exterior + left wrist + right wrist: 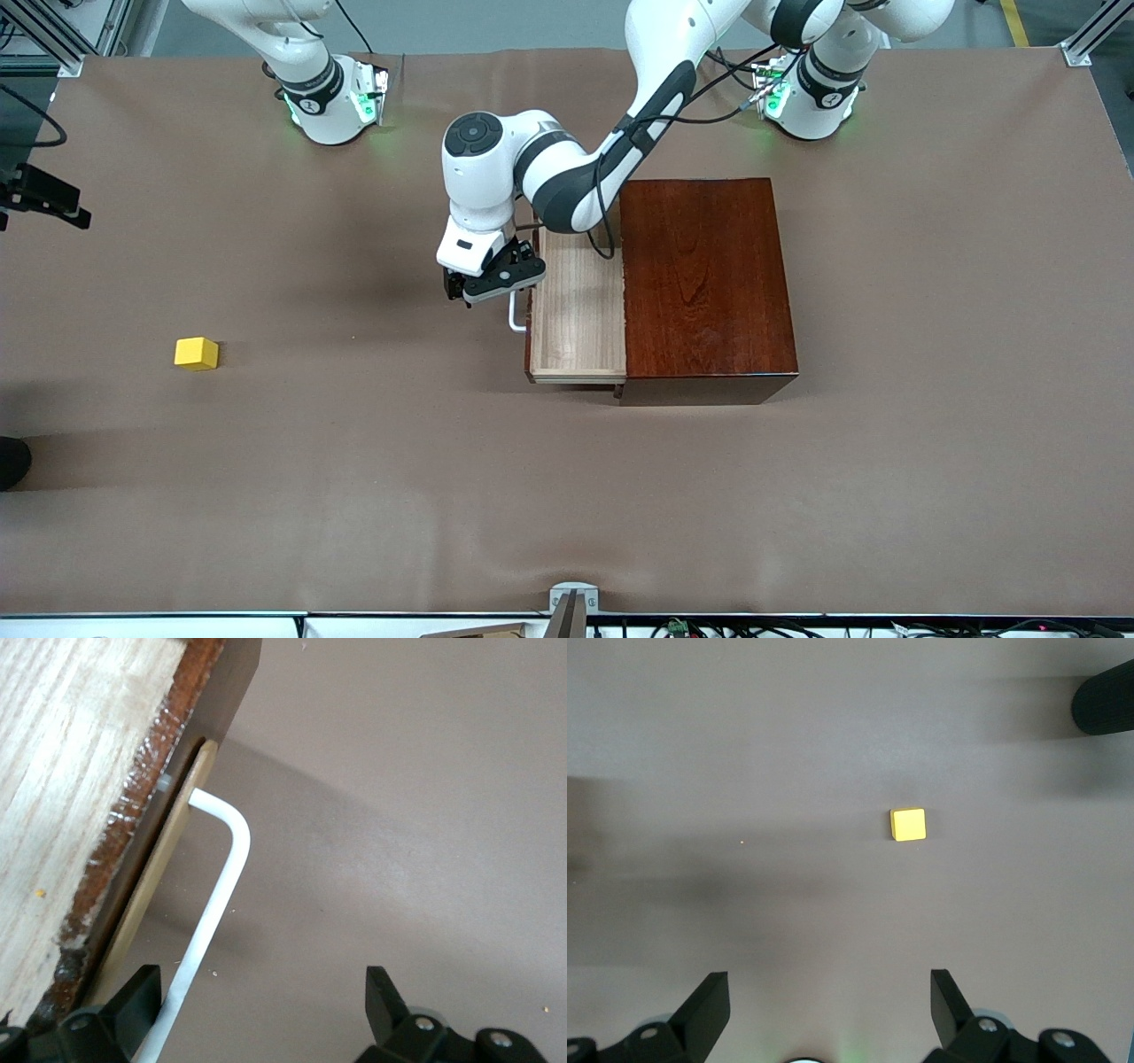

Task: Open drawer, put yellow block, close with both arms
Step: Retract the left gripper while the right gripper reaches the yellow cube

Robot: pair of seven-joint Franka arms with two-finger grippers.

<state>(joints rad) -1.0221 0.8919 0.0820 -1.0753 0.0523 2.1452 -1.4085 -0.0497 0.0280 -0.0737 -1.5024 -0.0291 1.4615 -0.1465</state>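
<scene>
The drawer [580, 310] stands pulled out of the mahogany box [704, 283] toward the right arm's end, and its pale-wood tray is empty. My left gripper [483, 288] is open at the white handle [514, 315]. In the left wrist view the handle [221, 886] runs just inside one finger [133, 1001] of the left gripper [261, 1001], ungripped. The yellow block [196, 353] lies on the table toward the right arm's end. My right gripper [830, 1005] is open and empty, high above the table, with the block [908, 824] below it. It is at the left edge of the front view.
The brown table cover [567, 496] spreads around the box. A dark object [11, 461] sits at the table's edge at the right arm's end. The dark object also shows in the right wrist view [1107, 695].
</scene>
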